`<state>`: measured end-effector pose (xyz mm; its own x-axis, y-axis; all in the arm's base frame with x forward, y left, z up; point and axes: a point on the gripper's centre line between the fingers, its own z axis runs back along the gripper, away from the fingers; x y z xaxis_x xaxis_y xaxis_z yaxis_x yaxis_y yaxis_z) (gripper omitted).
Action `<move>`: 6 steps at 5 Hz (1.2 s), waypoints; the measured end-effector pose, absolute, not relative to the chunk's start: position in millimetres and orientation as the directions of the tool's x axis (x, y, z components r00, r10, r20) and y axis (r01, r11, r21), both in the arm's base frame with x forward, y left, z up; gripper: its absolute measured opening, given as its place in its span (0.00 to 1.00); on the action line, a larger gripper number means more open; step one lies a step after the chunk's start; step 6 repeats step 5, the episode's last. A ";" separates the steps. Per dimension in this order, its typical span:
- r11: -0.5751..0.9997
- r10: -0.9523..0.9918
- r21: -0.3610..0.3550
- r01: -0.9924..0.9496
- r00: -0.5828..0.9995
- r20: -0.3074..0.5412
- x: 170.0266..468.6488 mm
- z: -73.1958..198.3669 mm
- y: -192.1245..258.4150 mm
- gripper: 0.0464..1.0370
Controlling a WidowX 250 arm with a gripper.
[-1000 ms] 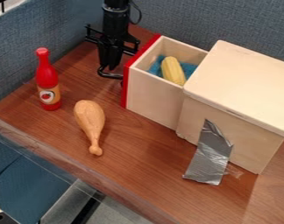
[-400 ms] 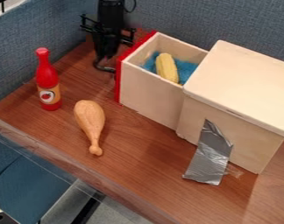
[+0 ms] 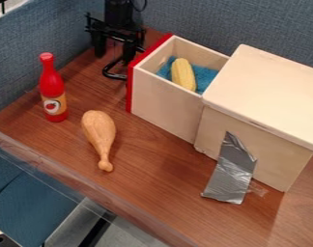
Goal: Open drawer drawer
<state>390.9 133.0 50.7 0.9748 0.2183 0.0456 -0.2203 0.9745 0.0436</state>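
A red bottle (image 3: 51, 84) carries a pale label (image 3: 53, 105) with a round red emblem on an orange band, its print too small for you to make out. Upright on the wood table (image 3: 156, 176), it stands at the left of your camera view.

At the upper left, your gripper (image 3: 113, 58) hangs beside the red front (image 3: 129, 89) of the drawer (image 3: 162, 99), its jaws released and spread apart. The drawer, pulled out of the pale wood box (image 3: 269, 91), lies to the right of the jaws in your view. Its black handle (image 3: 114, 77) loops out just below them, close to the jaw nearer the front; you cannot tell whether the two touch.

Inside the open drawer, you see yellow corn (image 3: 183, 75) resting on a blue cloth (image 3: 203, 75). Silver tape (image 3: 231, 173) runs from the side of the box down onto the table. A tan drumstick (image 3: 99, 130) lies between the bottle and the box, its narrow end toward the table's near edge. Blue fabric walls (image 3: 262, 24) rise behind the scene and along its left side.
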 end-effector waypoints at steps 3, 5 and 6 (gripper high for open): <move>0.970 0.238 0.017 -0.241 0.965 0.108 369.0 130.1 127.5 0.97; 0.997 0.057 0.054 -0.062 0.994 0.090 350.8 161.3 88.3 0.97; 0.997 0.057 0.054 -0.062 0.994 0.090 350.8 161.3 88.3 0.97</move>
